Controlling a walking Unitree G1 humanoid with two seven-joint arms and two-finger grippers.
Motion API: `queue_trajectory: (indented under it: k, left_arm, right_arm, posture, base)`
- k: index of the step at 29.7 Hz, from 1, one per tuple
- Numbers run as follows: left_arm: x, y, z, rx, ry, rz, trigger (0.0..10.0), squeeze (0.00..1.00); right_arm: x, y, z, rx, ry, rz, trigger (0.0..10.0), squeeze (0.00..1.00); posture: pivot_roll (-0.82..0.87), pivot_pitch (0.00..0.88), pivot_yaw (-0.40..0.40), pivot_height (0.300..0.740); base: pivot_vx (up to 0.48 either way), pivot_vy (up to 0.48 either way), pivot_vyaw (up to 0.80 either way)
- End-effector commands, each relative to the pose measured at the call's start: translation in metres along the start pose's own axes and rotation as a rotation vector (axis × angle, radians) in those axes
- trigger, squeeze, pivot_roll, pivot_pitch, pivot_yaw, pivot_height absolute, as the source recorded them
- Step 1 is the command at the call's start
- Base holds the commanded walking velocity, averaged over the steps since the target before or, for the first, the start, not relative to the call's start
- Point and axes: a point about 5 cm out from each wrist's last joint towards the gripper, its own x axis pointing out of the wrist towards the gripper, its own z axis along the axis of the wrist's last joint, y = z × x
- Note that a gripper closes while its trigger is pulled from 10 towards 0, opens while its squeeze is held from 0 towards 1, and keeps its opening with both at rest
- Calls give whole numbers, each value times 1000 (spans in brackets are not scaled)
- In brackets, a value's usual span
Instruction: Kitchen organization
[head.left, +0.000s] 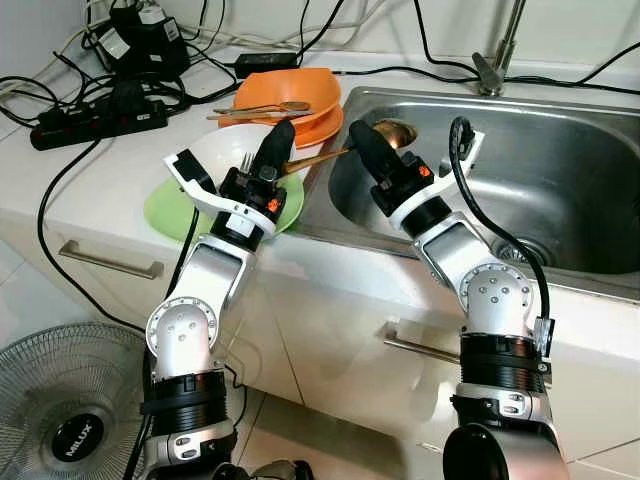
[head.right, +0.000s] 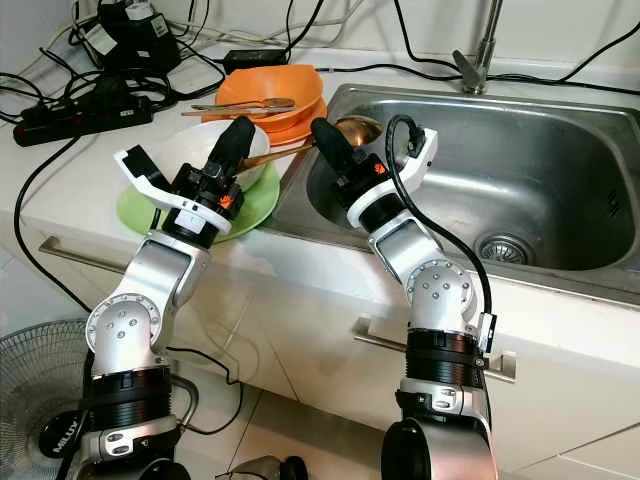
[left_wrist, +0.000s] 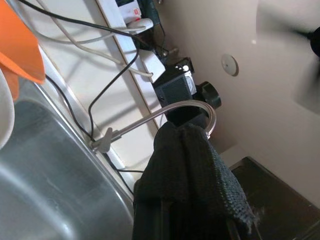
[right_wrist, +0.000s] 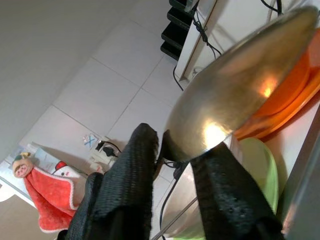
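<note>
My right gripper (head.left: 358, 132) is shut on a golden ladle (head.left: 397, 130) at the sink's left rim; in the right wrist view its fingers (right_wrist: 125, 175) clamp the shiny bowl of the ladle (right_wrist: 240, 85). The ladle's handle reaches left over a white bowl (head.left: 225, 150) that stands on a green plate (head.left: 165, 215) and holds a fork (head.left: 245, 160). My left gripper (head.left: 283, 132) is raised above that bowl, its fingers (left_wrist: 182, 150) pressed together with nothing seen between them. Behind it, stacked orange bowls (head.left: 300, 85) carry spoons.
The steel sink (head.left: 560, 170) with its faucet (head.left: 495, 60) lies to the right. Power strips (head.left: 100, 120) and black cables crowd the back of the counter. Drawer handles (head.left: 110, 262) line the cabinet front. A floor fan (head.left: 60, 410) stands at lower left.
</note>
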Motion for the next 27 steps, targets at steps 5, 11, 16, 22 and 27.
queue_trajectory:
  k: [5,11,16,22,27]
  left_arm:
    - [2,-1,0,24,10,9,7608,0]
    - [2,-3,-8,14,42,-1,7020,0]
    - [0,5,-9,53,52,63,10000,1000]
    - [-1,7,-10,62,53,75,10000,1000]
    - [0,8,-12,91,67,89,10000,1000]
  right_arm:
    - [10,7,0,12,-16,11,0,0]
    - [9,2,1,13,-26,-19,0,0]
    - [9,1,3,7,-37,-31,0,0]
    - [9,-1,6,4,-49,-49,0,0]
    - [10,-9,10,-1,-90,-117,0,0]
  posture:
    - [-23,50,139,740]
    - [-24,51,138,740]
    - [-27,54,138,740]
    - [-27,56,134,740]
    - [-24,56,130,740]
  base:
    - [0,0,0]
    - [0,0,0]
    - [0,0,0]
    - [0,0,0]
    - [0,0,0]
